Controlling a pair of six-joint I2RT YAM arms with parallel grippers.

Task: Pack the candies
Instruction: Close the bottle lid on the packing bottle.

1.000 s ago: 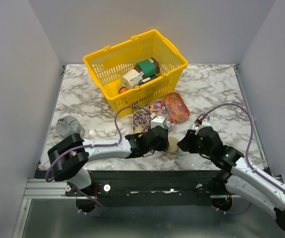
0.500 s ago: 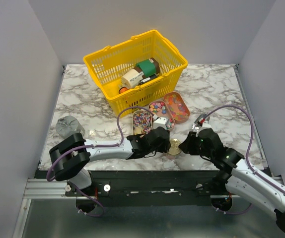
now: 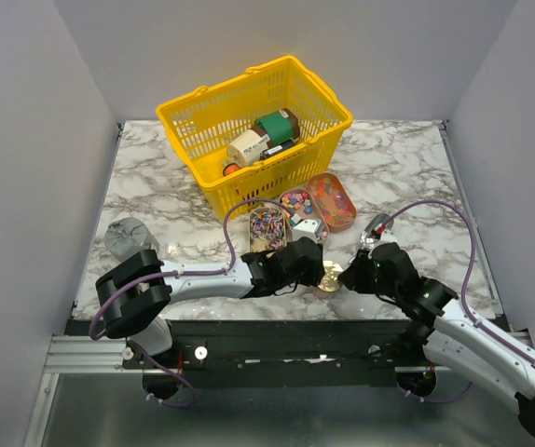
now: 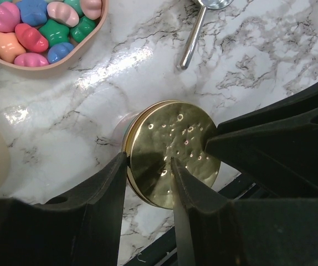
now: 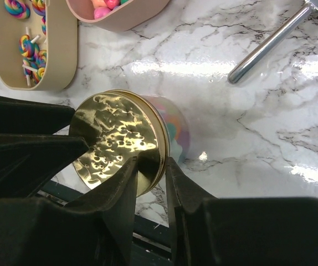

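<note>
Top view, table: the marble table (image 3: 156,186) carries a yellow basket (image 3: 277,172) of bottles (image 3: 263,138) at the back.
Top view, candies: the candies (image 3: 295,201) lie in three trays just in front of the basket.
Top view, jaws: the left jaws and right jaws meet at a gold lid (image 3: 331,276) near the front edge.
Left wrist, jaws: the left jaws pinch the lid's rim, one on its side and one on its face.
Left wrist, surroundings: pastel candies fill a pink tray (image 4: 65,60), with a metal spoon (image 4: 192,39) nearby.
Right wrist, jaws: narrowly parted, straddling the lid's rim; I cannot tell whether they press it.
Right wrist, jar: the tilted clear jar (image 5: 175,130) holds candies.
Right wrist, tray: lollipops (image 5: 29,47) lie in a beige tray (image 5: 59,77).
</note>
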